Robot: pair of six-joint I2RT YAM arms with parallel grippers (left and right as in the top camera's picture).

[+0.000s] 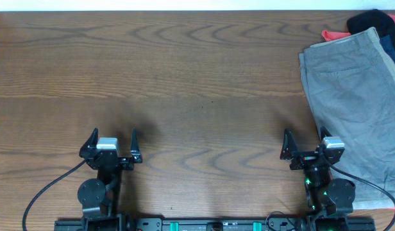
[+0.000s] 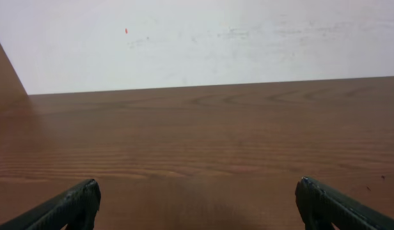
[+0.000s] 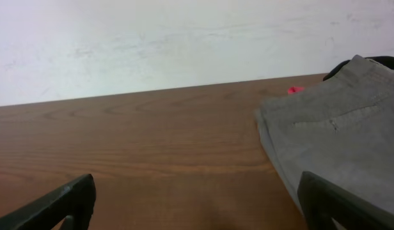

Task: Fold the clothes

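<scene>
The left claw [image 1: 113, 135] is standing spread wide, its fingers [image 2: 74, 206] holding nothing and framing only bare worktop [image 1: 197, 77]. The right claw [image 1: 305, 135] is likewise gaping, nothing between its fingers [image 3: 64, 204]. Both claws are sitting near the front edge of the worktop, well apart from each other and pointing toward the far side.

Out from the right claw, grey-green shorts [image 1: 351, 96] are lying flat on the right part of the worktop, running from near the far edge down past the claw's right finger. From the right wrist, that finger is showing in front of the shorts' near edge; whether it is touching the cloth cannot be told. A slit pocket [image 3: 331, 122] is facing up.

Behind the shorts, at the far right corner, a red piece [image 1: 332, 33] and a dark piece [image 1: 370, 22] are peeking out from under them.
</scene>
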